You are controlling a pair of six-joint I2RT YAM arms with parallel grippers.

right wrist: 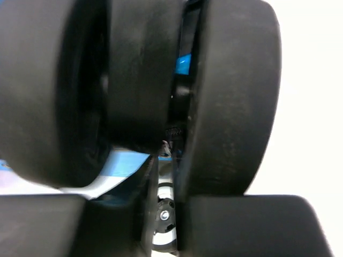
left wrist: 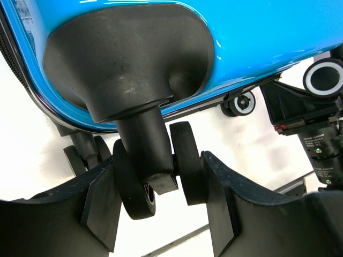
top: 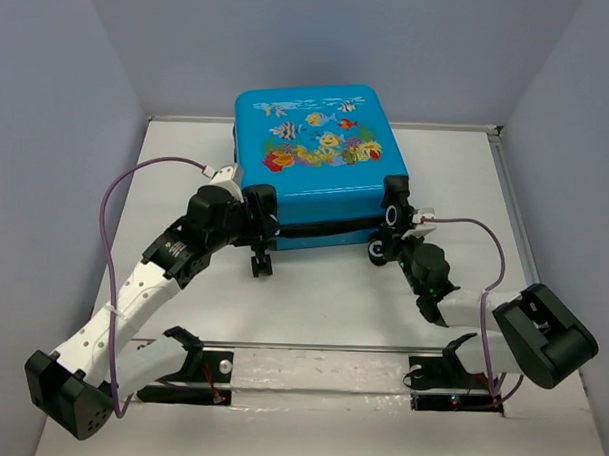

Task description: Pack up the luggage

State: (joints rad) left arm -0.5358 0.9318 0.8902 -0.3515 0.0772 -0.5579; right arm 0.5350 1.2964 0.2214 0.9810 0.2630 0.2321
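The bright blue luggage [top: 317, 158] lies closed and flat at the back middle of the table, fish print up, wheels toward me. My left gripper [top: 261, 245] is at its near left corner. In the left wrist view the fingers [left wrist: 102, 198] straddle the black twin wheel [left wrist: 185, 160] under the blue shell [left wrist: 268, 32] and press on both sides of it. My right gripper [top: 390, 241] is at the near right corner, by a black-and-white wheel [top: 395, 189]. In the right wrist view two blurred black wheels [right wrist: 230, 101] fill the frame, and the gripper [right wrist: 166, 214] shows only a narrow slit.
White walls close the table on the left, right and back. A clear strip with both arm mounts [top: 309, 373] runs along the near edge. Purple cables [top: 110, 196] loop above each arm. The right arm's wrist camera [left wrist: 321, 144] shows well to the right of the left gripper's wheel.
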